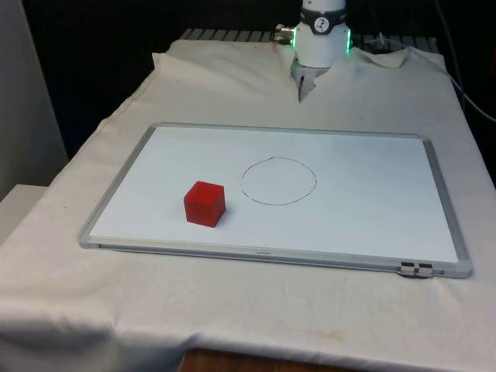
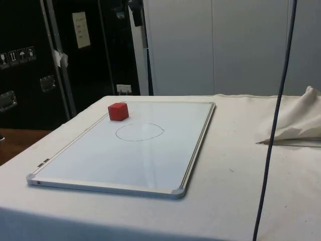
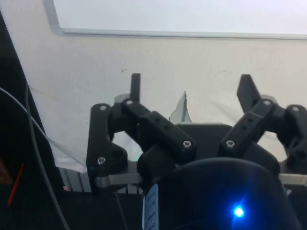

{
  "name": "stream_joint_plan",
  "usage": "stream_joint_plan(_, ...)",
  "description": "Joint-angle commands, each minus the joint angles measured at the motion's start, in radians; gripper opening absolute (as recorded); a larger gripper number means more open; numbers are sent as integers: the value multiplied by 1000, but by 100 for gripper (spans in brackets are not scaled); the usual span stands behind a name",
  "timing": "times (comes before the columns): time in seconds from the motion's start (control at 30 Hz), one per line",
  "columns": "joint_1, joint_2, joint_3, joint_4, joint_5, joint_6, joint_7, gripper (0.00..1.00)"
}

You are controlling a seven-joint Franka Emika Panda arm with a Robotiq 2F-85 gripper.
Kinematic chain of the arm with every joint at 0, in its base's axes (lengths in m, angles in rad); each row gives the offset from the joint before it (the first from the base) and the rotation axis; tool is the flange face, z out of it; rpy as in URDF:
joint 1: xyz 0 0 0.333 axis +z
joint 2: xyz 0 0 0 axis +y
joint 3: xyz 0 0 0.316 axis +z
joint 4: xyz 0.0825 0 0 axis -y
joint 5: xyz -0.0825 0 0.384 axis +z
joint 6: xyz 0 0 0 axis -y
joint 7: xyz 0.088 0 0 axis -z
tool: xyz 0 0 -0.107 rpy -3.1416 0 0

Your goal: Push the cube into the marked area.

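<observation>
Front view. A whiteboard (image 1: 364, 209) with a grey frame lies flat on the bench (image 1: 101, 310), which is covered by a white cloth. A red cube (image 1: 204, 203) sits on the board, towards the front view's left and nearer the board's front edge. A thin circle (image 1: 278, 180) is drawn on the board near its middle. The cube stands just beside the circle, on its left in the front view and wholly outside the line. The arm's white base (image 1: 321, 39) rises at the far end of the bench, where the cloth is bunched around it.

Side view. The cube (image 2: 118, 111) rests near the board's far corner, close to the frame. The circle (image 2: 140, 131) lies just in front of it, and the cube is apart from the line. The board (image 2: 165, 160) has nothing else on it. A dark cable (image 2: 275, 130) hangs down across the picture. The cloth is heaped at the bench's edge (image 2: 296, 120).

Wrist view. The end effector (image 3: 190, 89) hangs above bare cloth, with its two black fingers (image 3: 135, 86) spread wide and nothing between them. The board's frame edge (image 3: 168, 33) lies beyond the fingertips, well apart from them.
</observation>
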Motion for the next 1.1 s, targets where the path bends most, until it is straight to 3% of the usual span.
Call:
stream_joint_plan(0.0,0,1,0,-1,0,1,0,95)
stream_joint_plan(0.1,0,0,0,-1,0,0,0,80)
stream_joint_plan(0.13,0,1,0,-1,0,1,0,80)
stream_joint_plan(0.2,0,1,0,-1,0,1,0,64)
stream_joint_plan(0.4,0,0,0,-1,0,0,0,36)
stream_joint_plan(0.43,0,1,0,-1,0,1,0,36)
stream_joint_plan(0.53,0,1,0,-1,0,1,0,14)
stream_joint_plan(0.63,-1,-4,0,-6,10,13,-7,0)
stream_joint_plan(0.93,-4,-10,0,-18,44,69,-34,0)
stream_joint_plan(0.97,-3,-2,-1,-9,36,50,-29,0)
stream_joint_plan(1.07,-5,-1,-1,-13,57,98,-48,0)
